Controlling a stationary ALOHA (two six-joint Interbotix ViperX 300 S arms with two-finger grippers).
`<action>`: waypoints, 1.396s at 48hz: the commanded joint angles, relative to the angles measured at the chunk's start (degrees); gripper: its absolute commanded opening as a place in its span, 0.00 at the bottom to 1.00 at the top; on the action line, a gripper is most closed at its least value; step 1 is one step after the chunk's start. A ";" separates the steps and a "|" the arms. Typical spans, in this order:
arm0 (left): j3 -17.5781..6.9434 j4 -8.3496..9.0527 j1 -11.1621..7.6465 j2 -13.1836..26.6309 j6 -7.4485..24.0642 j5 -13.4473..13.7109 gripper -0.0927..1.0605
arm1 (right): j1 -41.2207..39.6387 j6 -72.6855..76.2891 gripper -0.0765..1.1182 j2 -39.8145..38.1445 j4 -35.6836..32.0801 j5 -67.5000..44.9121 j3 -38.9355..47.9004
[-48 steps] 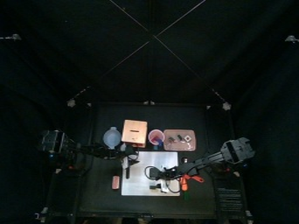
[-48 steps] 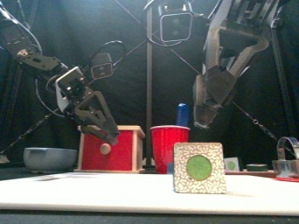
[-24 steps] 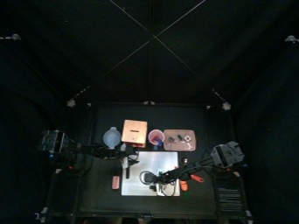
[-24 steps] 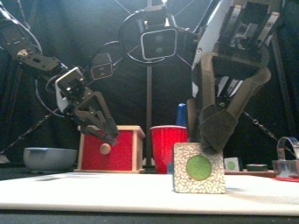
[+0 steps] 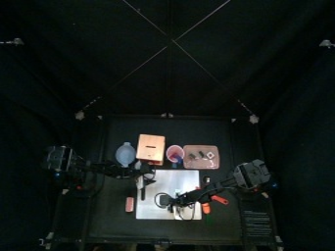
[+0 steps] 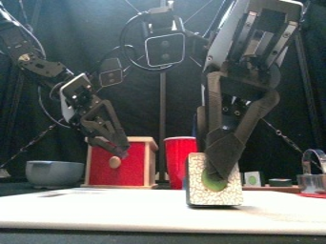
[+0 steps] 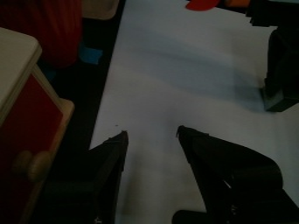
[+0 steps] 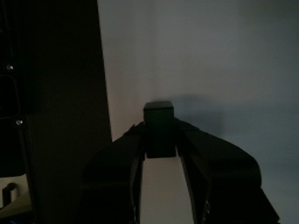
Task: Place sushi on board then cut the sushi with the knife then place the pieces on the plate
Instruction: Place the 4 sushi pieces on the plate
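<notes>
Board (image 5: 157, 182) white on black worktop (image 5: 118, 225), curtains (image 5: 167, 59) all round; my R tool (image 6: 219, 177) clamped on sushi block (image 6: 224, 199), L tool (image 7: 149, 136) half open, empty

Black table (image 5: 116, 225) fills the lower middle of the top view. Back row, left to right: blue-grey bowl (image 5: 125, 154), wooden box (image 5: 152, 148), red cup (image 5: 174, 153), pink tray (image 5: 201, 155). White board (image 5: 177, 178) sits centre-front. Small red item (image 5: 128, 204) lies just left of it, orange item (image 5: 218, 200) just right.
</notes>
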 commanded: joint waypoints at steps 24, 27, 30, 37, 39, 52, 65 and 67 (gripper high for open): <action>-0.62 -0.09 -0.09 -0.18 0.00 -0.26 0.82 | -18.19 0.00 0.58 -25.93 -1.49 0.09 20.57; -0.62 -0.18 -0.09 -0.18 0.00 -0.26 0.82 | -20.65 -0.09 0.58 -27.95 -2.99 1.41 22.06; -0.62 -0.09 0.09 -0.18 0.00 -0.26 0.82 | -23.64 -0.09 0.58 -30.06 -5.45 3.87 23.29; -0.79 -0.18 0.35 -0.18 0.09 -0.26 0.82 | -29.53 0.00 0.58 -32.61 -10.02 9.23 24.96; -0.88 -0.18 0.35 -0.18 0.09 -0.26 0.82 | -31.20 -0.18 0.58 -32.70 -11.25 10.46 25.31; -0.88 -0.35 0.44 -0.18 -0.09 -0.26 0.82 | -36.04 -0.09 0.58 -31.82 -16.17 10.81 27.69; -0.79 -0.53 0.53 -0.18 -0.09 -0.26 0.82 | -39.02 0.00 0.65 -31.73 -15.29 7.38 31.03; -0.79 -0.62 0.53 -0.18 -0.09 -0.26 0.82 | -39.29 -0.09 0.67 -31.73 -14.85 6.15 31.20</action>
